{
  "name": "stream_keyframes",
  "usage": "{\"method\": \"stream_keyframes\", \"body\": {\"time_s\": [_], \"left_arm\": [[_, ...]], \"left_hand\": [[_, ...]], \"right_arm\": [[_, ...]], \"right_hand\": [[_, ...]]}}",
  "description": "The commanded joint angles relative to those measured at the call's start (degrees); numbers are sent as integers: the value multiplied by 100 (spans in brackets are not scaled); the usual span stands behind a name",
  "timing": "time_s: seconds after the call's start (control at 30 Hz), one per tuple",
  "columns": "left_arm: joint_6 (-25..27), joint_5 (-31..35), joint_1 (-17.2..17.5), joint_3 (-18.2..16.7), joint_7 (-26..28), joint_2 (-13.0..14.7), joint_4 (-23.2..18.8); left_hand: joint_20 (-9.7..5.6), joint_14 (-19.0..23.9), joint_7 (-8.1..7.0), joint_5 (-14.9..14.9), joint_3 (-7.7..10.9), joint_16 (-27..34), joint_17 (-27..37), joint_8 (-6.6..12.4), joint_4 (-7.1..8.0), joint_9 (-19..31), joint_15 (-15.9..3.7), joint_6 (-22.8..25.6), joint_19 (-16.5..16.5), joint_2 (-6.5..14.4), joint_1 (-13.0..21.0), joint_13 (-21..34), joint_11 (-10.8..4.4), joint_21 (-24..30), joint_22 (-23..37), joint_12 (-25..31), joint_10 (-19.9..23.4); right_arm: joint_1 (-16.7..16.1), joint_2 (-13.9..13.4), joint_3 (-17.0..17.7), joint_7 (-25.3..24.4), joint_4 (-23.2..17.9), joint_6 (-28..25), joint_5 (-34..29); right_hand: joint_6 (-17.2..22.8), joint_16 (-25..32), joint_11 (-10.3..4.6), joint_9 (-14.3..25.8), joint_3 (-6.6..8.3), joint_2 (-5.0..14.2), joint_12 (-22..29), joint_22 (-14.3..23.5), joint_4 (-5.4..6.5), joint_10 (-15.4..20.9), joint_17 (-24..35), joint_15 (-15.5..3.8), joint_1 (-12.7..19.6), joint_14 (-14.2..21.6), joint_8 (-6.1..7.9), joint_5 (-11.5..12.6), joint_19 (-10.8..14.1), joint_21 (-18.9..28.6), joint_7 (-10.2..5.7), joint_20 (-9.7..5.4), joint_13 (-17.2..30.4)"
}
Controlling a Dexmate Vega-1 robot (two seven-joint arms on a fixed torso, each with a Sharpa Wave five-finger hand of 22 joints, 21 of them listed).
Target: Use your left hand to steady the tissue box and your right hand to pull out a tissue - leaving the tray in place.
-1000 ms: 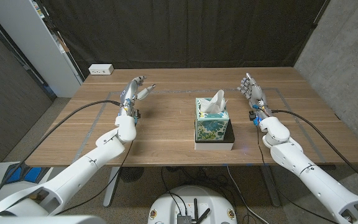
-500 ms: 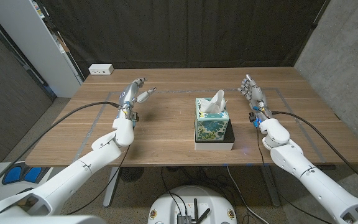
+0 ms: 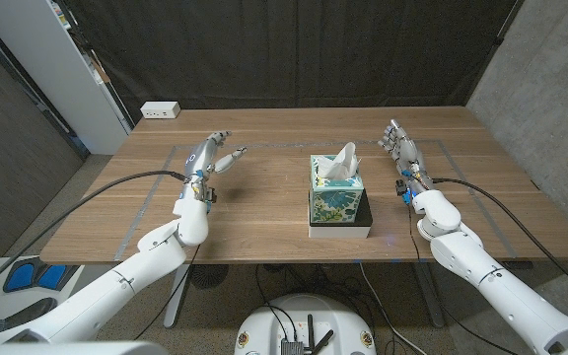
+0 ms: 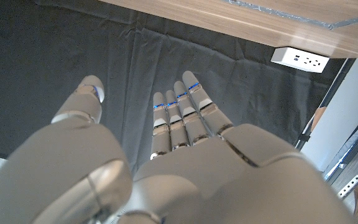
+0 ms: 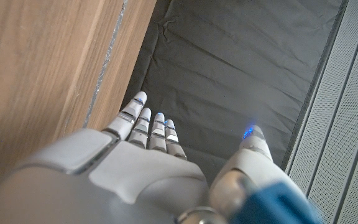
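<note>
The left hand (image 3: 210, 155) has drawn back slightly since the earlier frame (fingers spread, holding nothing). Right hand (image 3: 399, 148), centre right, likewise released; tissue box (image 3: 336, 187) on its tray (image 3: 363, 219) at centre, untouched.

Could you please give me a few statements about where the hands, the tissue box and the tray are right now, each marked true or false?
1. The left hand grips the tissue box. False: it is apart from the box, holding nothing.
2. A tissue sticks up out of the box. True.
3. The right hand pinches the tissue. False: its fingers are spread, clear of it.
4. The box stands on a dark tray. True.
5. A white power strip lies at the table's far left corner. True.
</note>
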Motion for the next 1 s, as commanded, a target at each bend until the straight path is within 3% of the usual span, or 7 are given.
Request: {"method": "stream_keyframes", "body": {"time_s": [0.03, 1.0], "left_arm": [[-120, -3, 483, -193, 147, 117, -340], [-246, 443, 2097, -814, 666, 312, -1464]], "left_hand": [[-48, -23, -8, 29, -24, -1, 6, -11, 3, 9, -173, 26, -9, -15, -25, 0, 1, 5, 6, -15, -18], [-7, -18, -32, 45, -58, -37, -22, -52, 26, 2, -140, 23, -38, 17, -67, -17, 7, 13, 8, -49, -9]], "right_arm": [[24, 3, -26, 5, -16, -29, -35], [1, 15, -37, -76, -1, -22, -100]], "right_hand": [[45, -3, 11, 23, 8, 23, 42, 8, -25, 21, 1, -8, -16, 17, -3, 31, -38, 9, 15, -6, 17], [80, 31, 17, 24, 22, 41, 59, 9, -50, 84, -26, 11, 5, 104, -1, 39, 15, 30, 18, 18, 0]]}}
